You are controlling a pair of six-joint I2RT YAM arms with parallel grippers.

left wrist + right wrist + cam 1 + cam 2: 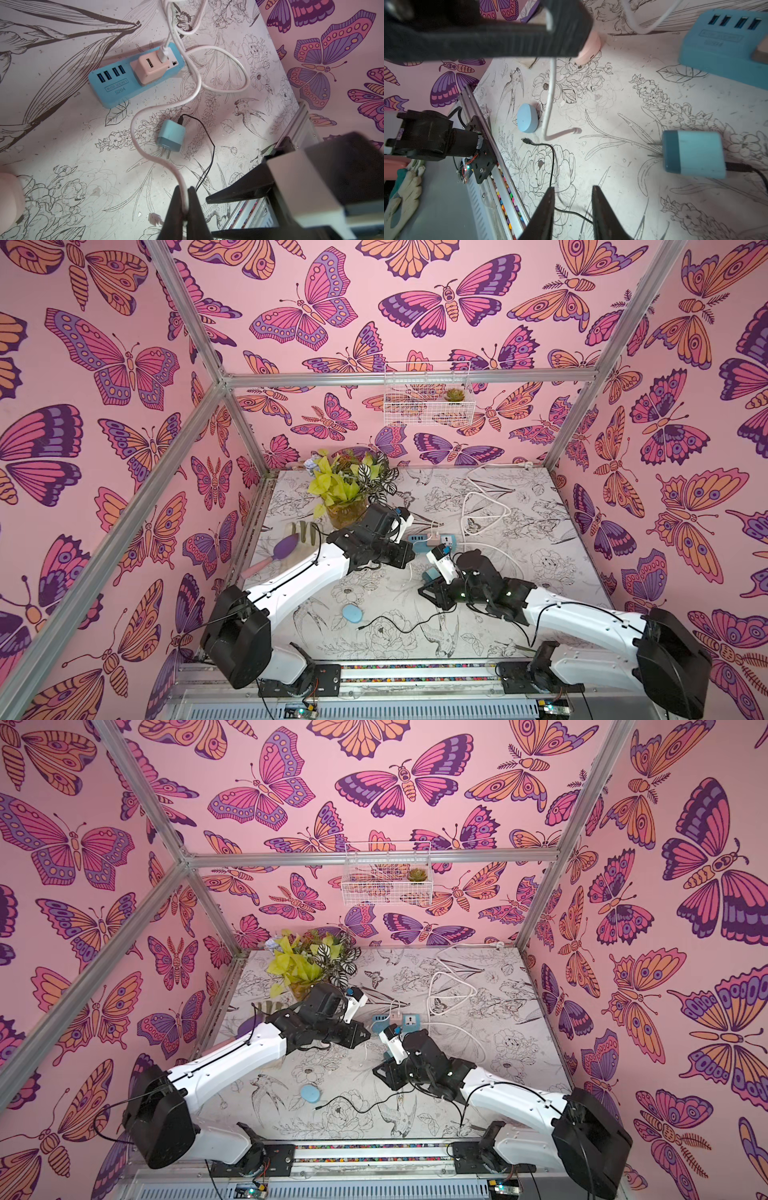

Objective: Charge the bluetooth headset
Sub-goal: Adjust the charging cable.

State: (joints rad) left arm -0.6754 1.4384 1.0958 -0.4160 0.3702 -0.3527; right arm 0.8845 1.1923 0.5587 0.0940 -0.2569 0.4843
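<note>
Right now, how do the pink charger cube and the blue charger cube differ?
The pink charger cube is plugged into the power strip; the blue charger cube lies loose on the table, prongs bare. Pink feeds a white cable, blue a black cable. Both are USB cubes.

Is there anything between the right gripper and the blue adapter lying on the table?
Nothing visible. The right gripper is open, and only bare table lies between it and the blue adapter. The black cable passes under the jaws, to the side of that path.
</note>
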